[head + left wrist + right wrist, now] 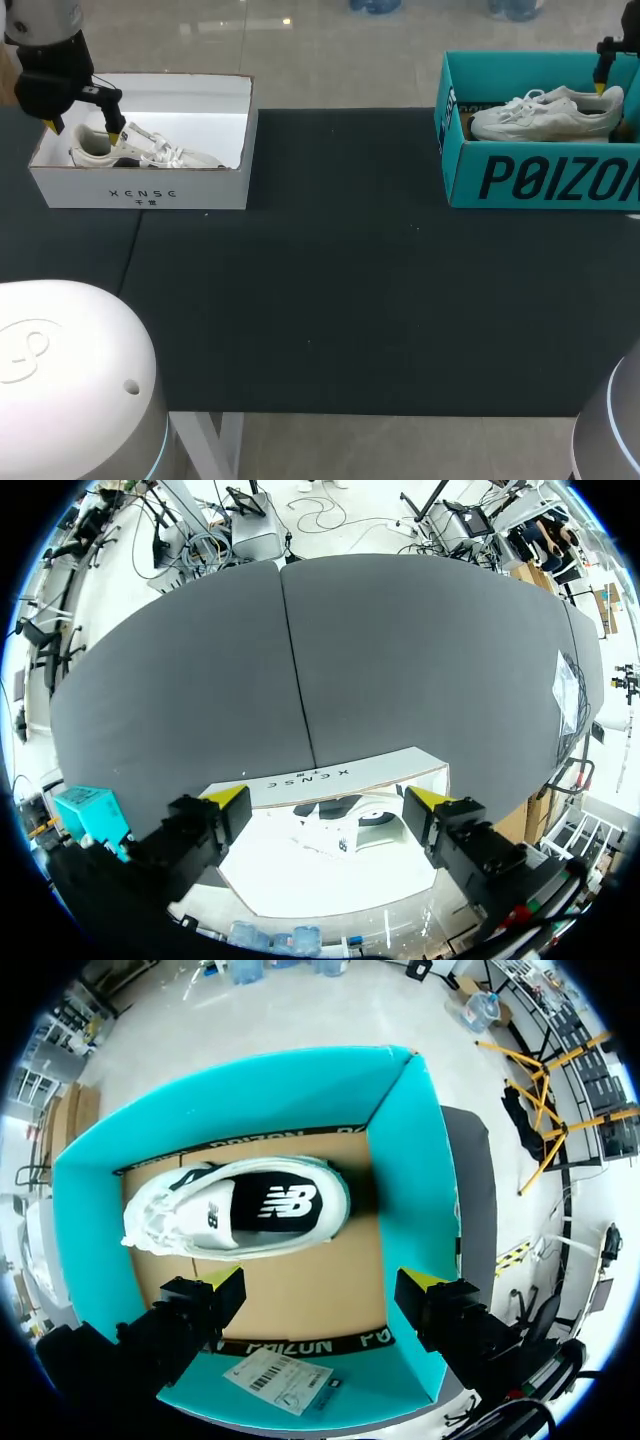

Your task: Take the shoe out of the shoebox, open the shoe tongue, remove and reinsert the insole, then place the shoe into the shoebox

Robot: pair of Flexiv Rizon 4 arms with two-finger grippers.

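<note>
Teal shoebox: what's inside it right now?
The teal shoebox holds one white sneaker, sole down on the brown cardboard floor, black insole showing. The floor around the sneaker is uncovered, so visible.

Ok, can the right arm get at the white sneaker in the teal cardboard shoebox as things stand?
Probably yes: the right claw hangs open above the lidless teal cardboard shoebox, and nothing covers the white sneaker sitting inside.

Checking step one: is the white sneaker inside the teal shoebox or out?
Inside: the white sneaker lies on the floor of the teal shoebox, the right end effector open above.
</note>
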